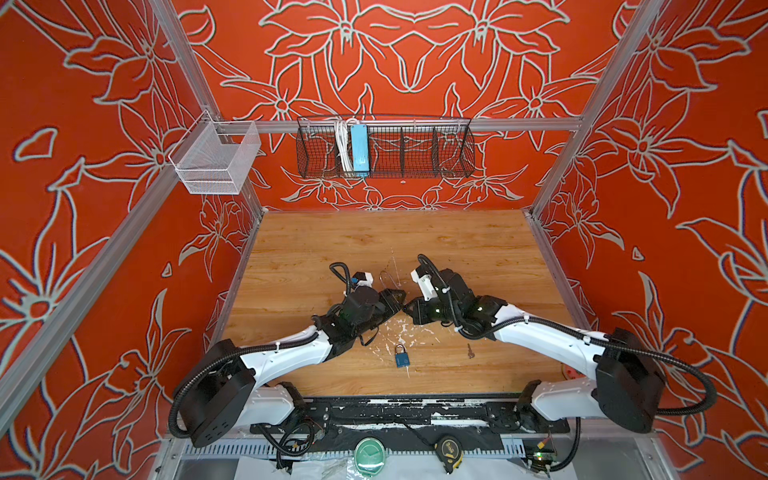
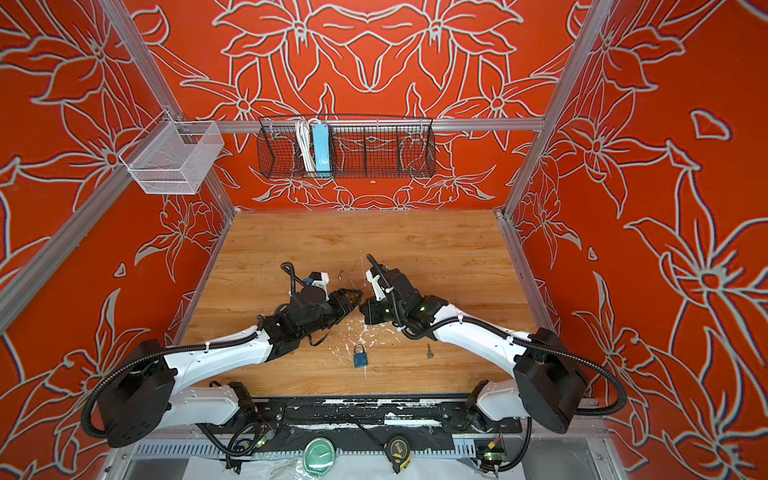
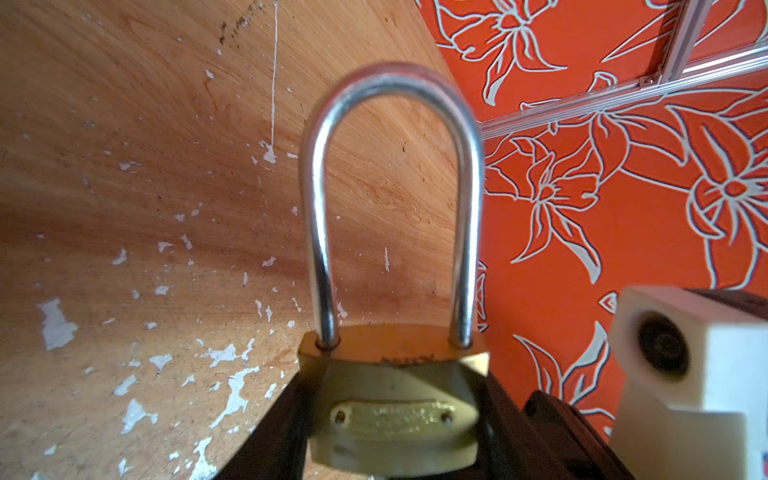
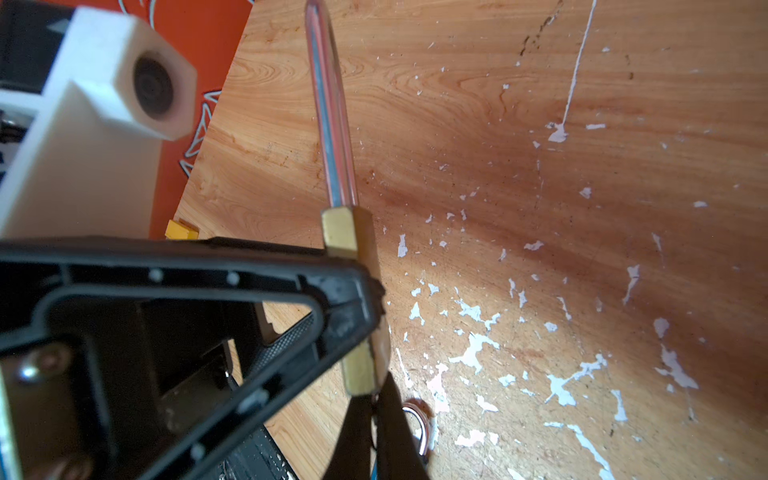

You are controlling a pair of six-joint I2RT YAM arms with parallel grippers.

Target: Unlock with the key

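Brass catches the eye first: a brass padlock [image 3: 390,407] with a long steel shackle [image 3: 390,83] is clamped by its body between the two black fingers [image 3: 282,436] of the left end effector [image 1: 392,300]. It is held clear of the wooden table [image 1: 374,237], just beyond the blue padlock [image 1: 401,356] on that lock's far side. In the left wrist view both legs of the shackle sit down in the brass body, and the loop points away from the blue padlock. The right end effector [image 1: 409,309] reaches in from the right arm's side of the blue padlock. Its fingers [image 4: 390,436] are pressed together, with their tips right at the end of the brass body opposite the shackle. Whether something thin is pinched between them I cannot tell. A small key [image 1: 470,350] lies flat on the table on the right arm's side of the blue padlock, apart from it, and neither arm touches it. The blue padlock lies flat with its own shackle toward the brass one, and white flecks of paint are scattered over the wood around it.
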